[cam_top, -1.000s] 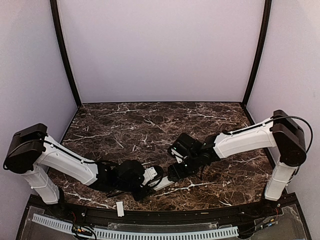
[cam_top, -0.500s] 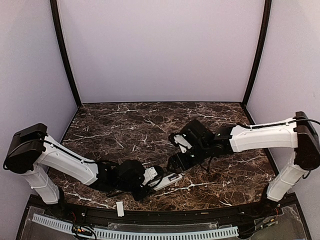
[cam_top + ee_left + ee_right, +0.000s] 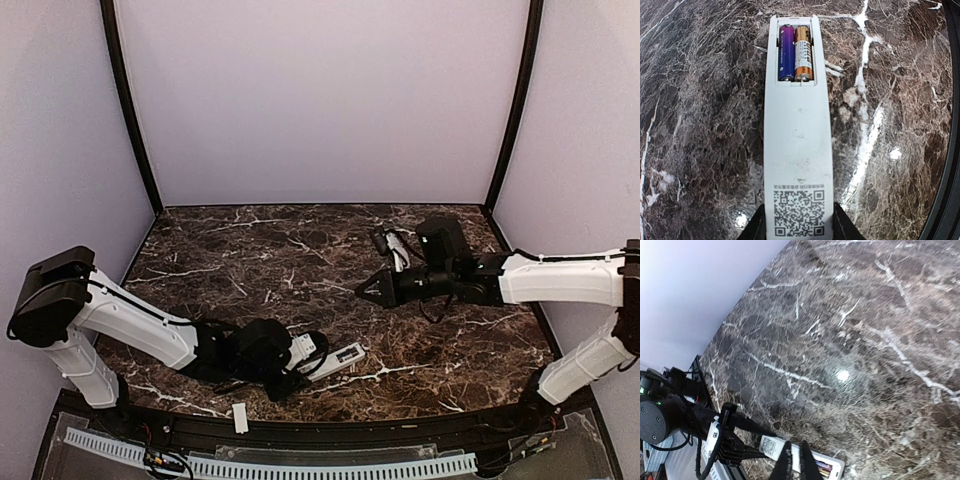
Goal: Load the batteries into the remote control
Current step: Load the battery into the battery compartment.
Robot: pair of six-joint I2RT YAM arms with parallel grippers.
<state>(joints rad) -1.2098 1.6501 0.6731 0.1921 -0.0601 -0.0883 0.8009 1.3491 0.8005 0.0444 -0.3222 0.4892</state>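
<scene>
The left gripper (image 3: 799,230) grasped the remote (image 3: 797,150) endwise; the right gripper (image 3: 794,452), clenched empty, would best press both batteries (image 3: 795,52) flush, straight down.

The white remote control (image 3: 797,135) lay flat, back face up, on the marble table (image 3: 700,125). Two batteries (image 3: 795,53), one purple, one orange-and-white, sat side by side in its uncovered far end.
</scene>
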